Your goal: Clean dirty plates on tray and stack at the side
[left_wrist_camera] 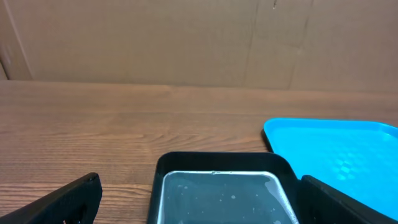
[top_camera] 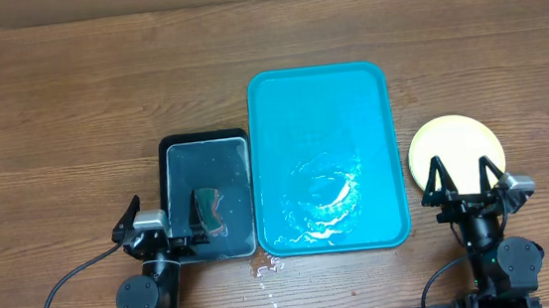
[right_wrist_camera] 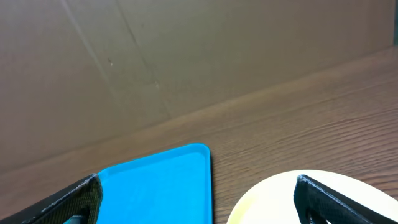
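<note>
The turquoise tray lies mid-table with a wet sheen near its front; no plate is on it. A round yellow-green plate with a pale centre rests on the table just right of the tray. Whether others lie beneath it I cannot tell. My right gripper hovers open over the plate's near edge, holding nothing. In the right wrist view the plate and the tray sit between the spread fingers of that gripper. My left gripper is open and holds nothing. It is over the front of a black tray.
A smaller black tray holding greyish water sits left of the turquoise one, also seen in the left wrist view. A small water spill marks the table in front of the two trays. Cardboard walls stand behind the table.
</note>
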